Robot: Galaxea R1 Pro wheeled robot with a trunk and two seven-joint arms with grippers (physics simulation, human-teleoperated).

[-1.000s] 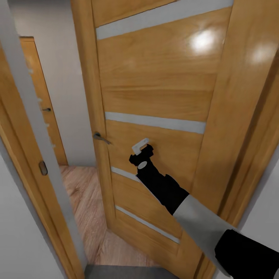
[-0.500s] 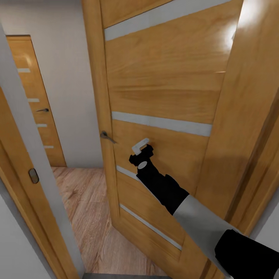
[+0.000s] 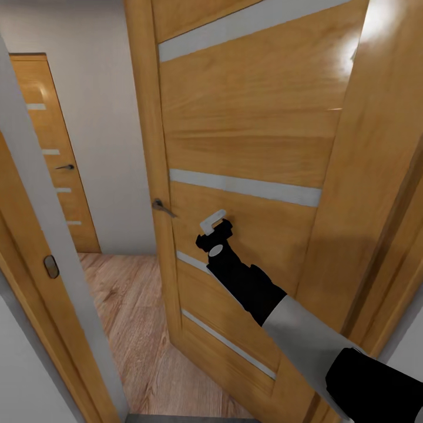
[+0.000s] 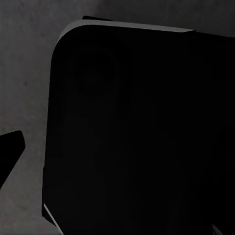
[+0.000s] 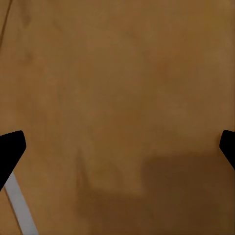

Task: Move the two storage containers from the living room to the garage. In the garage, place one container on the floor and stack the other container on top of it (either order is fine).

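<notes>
Right claw (image 3: pixel 212 225) raised against the face of the light-wood door (image 3: pixel 247 147), near its middle grey stripe (image 3: pixel 244 187) and well to the hinge side of the lever handle (image 3: pixel 160 206). Fingers spread wide in the right wrist view, both dark tips at the picture's edges, nothing between them, door panel close ahead. Empty and open, then. Left claw: state cannot be told; left wrist view dark, with a black rounded body (image 4: pixel 142 132) over a grey rough surface (image 4: pixel 24 63).

Door standing partly ajar. Through the gap: wood-plank floor (image 3: pixel 129 317), a white wall, a second wood door (image 3: pixel 50 158) beyond. Door frame (image 3: pixel 35 247) with latch plate at the near left. Storage containers not sighted; presumably to be found in the living room past this passage.

Step in hand, as judged: pushing the door wider to get through.

Recommendations:
- Keep contact flat on the panel, not on a fingertip edge; slipping likely on the glossy surface.
- Push farther from the hinge, toward the handle side, for easier swing.
- Advance base and arm together, slowly, to avoid overextending the arm.
- Confirm gap wide enough for the base before entering; mind the frame at left.
- Avoid snagging a finger on the lever.
</notes>
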